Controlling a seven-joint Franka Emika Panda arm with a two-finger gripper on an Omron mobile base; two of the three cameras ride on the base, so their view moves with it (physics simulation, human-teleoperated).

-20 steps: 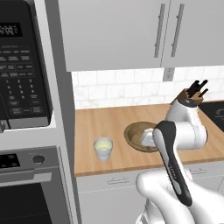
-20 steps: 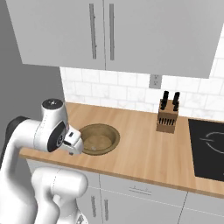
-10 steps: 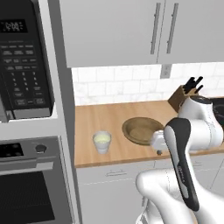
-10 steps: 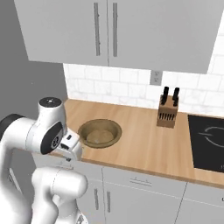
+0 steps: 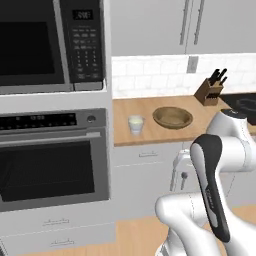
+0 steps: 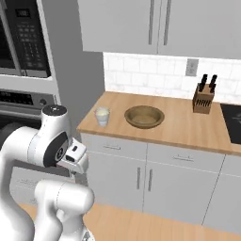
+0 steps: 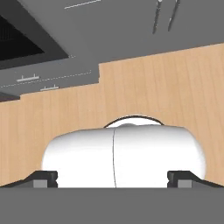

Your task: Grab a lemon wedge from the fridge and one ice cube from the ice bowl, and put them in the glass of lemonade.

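Note:
The glass of lemonade (image 5: 135, 124) (image 6: 101, 116) stands near the left end of the wooden counter. The brown ice bowl (image 5: 172, 117) (image 6: 144, 116) sits just to its right, and its contents are too small to make out. My gripper (image 7: 112, 177) is open with nothing between its fingertips (image 7: 43, 177). It points down at the wooden floor, low in front of the lower cabinets and well short of the counter. The hand (image 6: 75, 157) hangs tucked close to the arm. The fridge and the lemon wedge are out of view.
A black microwave (image 5: 50, 42) and oven (image 5: 50, 165) column stands left of the counter. A knife block (image 5: 210, 89) (image 6: 203, 98) sits at the back right, beside a black cooktop (image 6: 231, 120). Grey cabinets (image 6: 150, 174) close off the space under the counter.
The whole picture has shifted: the base has backed away from the counter and turned left, bringing the oven column into view. The gripper stays open.

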